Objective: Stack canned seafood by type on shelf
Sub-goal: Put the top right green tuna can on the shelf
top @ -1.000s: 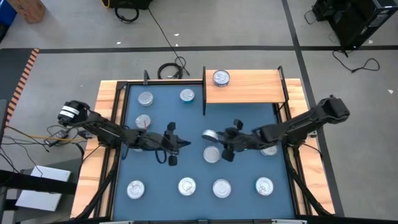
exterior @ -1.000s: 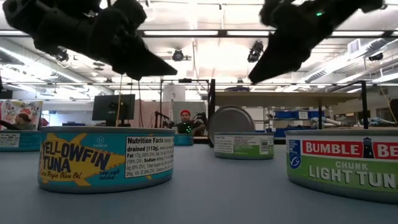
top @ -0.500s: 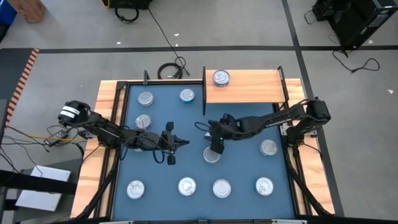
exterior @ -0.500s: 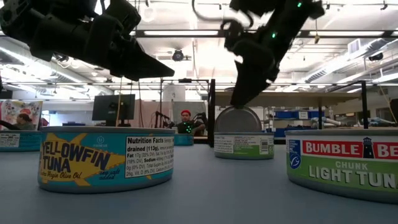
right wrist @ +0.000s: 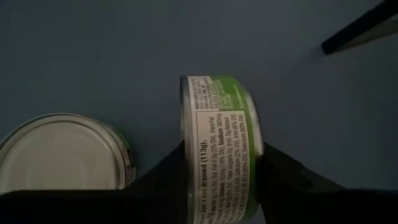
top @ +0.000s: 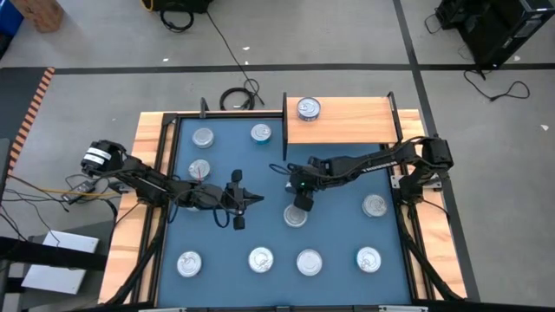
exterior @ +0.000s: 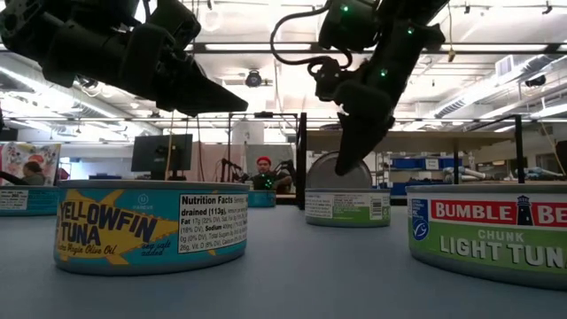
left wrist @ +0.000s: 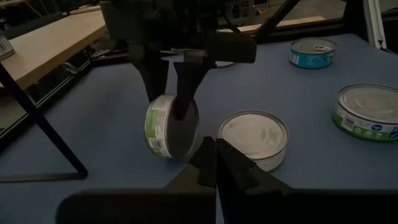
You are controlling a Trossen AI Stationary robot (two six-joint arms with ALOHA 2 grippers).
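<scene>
While the right gripper (left wrist: pixel 176 93) clamps the green-labelled round tin (left wrist: pixel 169 126) on edge, it should lift clear before swinging to the light wooden shelf (top: pixel 347 121); the left gripper (top: pixel 251 200) hovers closed.

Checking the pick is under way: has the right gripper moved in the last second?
Yes. The right gripper has lowered over mid-mat, and its fingers now clamp a green-labelled can on edge.

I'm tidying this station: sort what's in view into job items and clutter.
Job items:
- tins on the blue mat
- green-label tin on edge, clamped in the right gripper
- tin on the shelf

Just lying about:
- black cable coil behind the mat
- cardboard box on the floor
</scene>
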